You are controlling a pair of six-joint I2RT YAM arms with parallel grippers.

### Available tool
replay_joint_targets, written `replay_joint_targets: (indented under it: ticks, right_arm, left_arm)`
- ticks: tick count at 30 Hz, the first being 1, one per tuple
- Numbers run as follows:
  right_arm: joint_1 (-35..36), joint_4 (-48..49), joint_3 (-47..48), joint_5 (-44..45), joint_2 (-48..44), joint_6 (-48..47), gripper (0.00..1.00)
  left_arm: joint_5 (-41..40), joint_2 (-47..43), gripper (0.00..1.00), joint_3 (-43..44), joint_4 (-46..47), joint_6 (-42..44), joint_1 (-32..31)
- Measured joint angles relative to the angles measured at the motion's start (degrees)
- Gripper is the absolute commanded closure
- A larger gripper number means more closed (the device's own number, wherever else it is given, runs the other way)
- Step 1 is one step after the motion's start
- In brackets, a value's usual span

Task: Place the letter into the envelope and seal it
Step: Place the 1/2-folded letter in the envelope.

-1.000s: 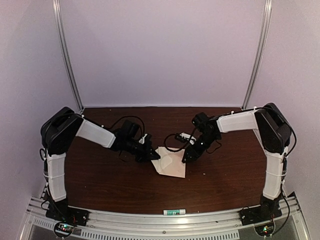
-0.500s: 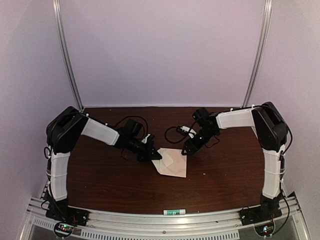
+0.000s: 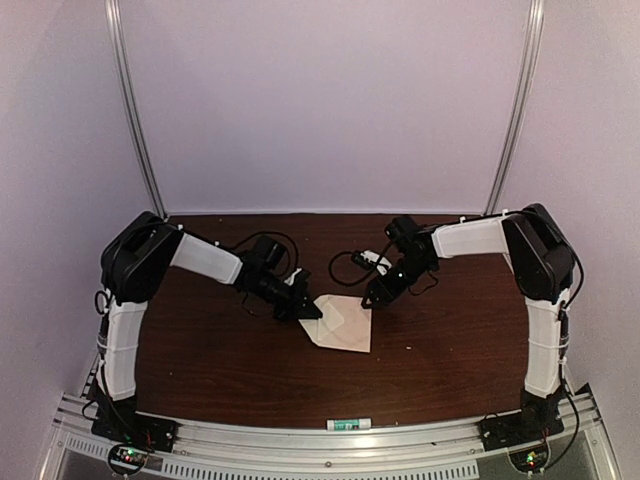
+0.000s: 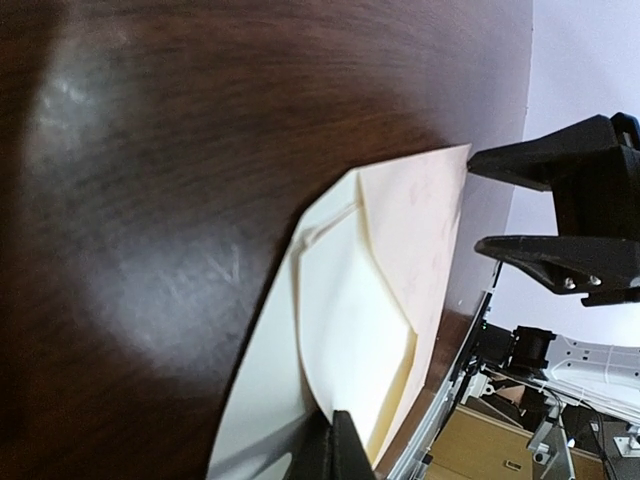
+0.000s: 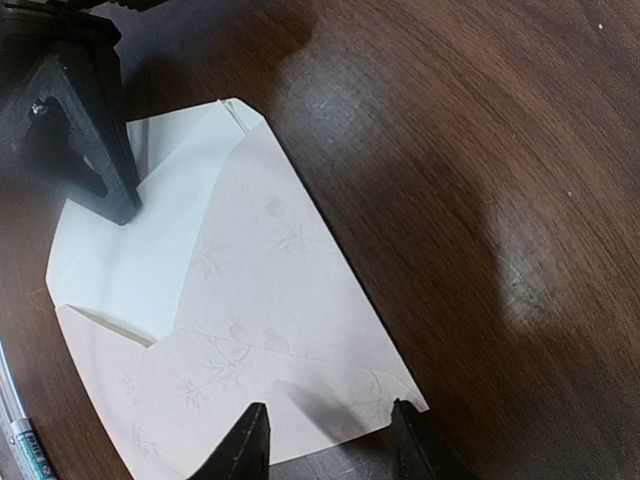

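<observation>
The envelope (image 3: 345, 325) lies at the table's middle, cream with a faint printed pattern (image 5: 270, 290), its opening toward the left arm. The letter (image 5: 130, 260), a plain pale sheet, sticks out of that opening; it also shows in the left wrist view (image 4: 350, 340) beside the envelope (image 4: 425, 220). My left gripper (image 3: 307, 311) is low on the table, its fingers pressed together on the letter's edge (image 4: 340, 455); its tip (image 5: 125, 205) rests on the sheet. My right gripper (image 5: 330, 440) is open, its fingertips (image 5: 250, 440) straddling the envelope's far right corner, just above it (image 3: 371, 297).
A small white and green tube (image 3: 348, 424) lies at the table's near edge by the metal rail. Black cables (image 3: 352, 264) trail on the table behind the right gripper. Purple walls enclose the table on three sides.
The left arm has shifted slightly right, its fingertips staying in place. The right gripper has moved back and a little left to the envelope's far corner. The envelope has shifted slightly.
</observation>
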Motion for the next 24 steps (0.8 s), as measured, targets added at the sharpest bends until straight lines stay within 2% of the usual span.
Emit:
replay_joint_targets:
  ticks: [8,15,17,19,24]
  right_arm:
    - [0.0,0.33,0.0,-0.02,0.11,0.09,0.58]
    - [0.0,0.52,-0.09,0.02,0.07,-0.11,0.61]
    - [0.0,0.98,-0.48,0.17,-0.15,-0.17,0.65]
    - [0.0,1.42,-0.83,0.5,-0.26,-0.33,0.75]
    - [0.0,1.29,-0.85,1.38,-0.15,-0.61,0.83]
  left_arm:
    - [0.52,0.04,1.0,0.92,-2.8,2.43,0.0]
    - [-0.17,-2.19,1.0,-2.51,-2.08,2.64,0.0]
    - [-0.72,-2.51,1.0,-3.04,-1.53,2.56,-0.02]
    - [-1.03,-2.58,1.0,-3.13,-1.09,2.56,-0.07]
    - [-1.4,-2.58,1.0,-3.13,-0.92,2.69,-0.13]
